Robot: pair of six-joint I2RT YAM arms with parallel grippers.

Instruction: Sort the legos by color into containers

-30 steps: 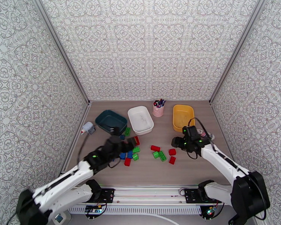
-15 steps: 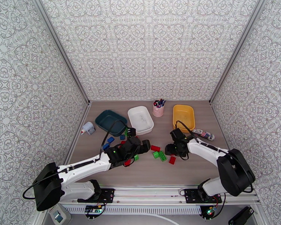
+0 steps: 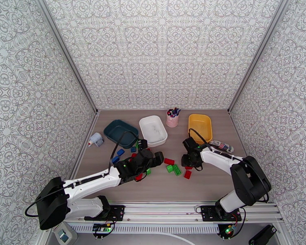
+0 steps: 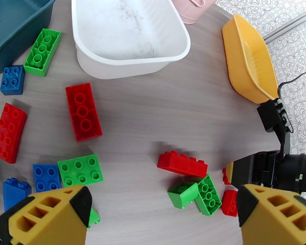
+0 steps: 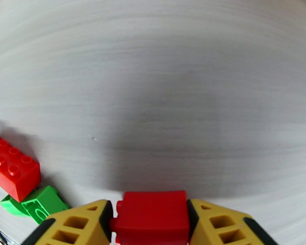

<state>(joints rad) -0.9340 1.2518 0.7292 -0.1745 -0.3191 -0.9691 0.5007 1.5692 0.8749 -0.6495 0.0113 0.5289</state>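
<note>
Right wrist: right gripper (image 5: pixel 151 211) pinching red lego (image 5: pixel 153 222), left gripper (image 4: pixel 163 205) spread wide; next, lift it, probably toward yellow container (image 3: pixel 200 125).

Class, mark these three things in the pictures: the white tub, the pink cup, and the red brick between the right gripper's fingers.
white tub (image 3: pixel 153 130): top external view, its bare floor.
pink cup (image 3: pixel 172 121): top external view, its side wall.
red brick (image 5: pixel 152 217): right wrist view, its facing side.

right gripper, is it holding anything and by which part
A small red brick, pinched on its two opposite side faces by the right gripper, one finger on each side.
</note>
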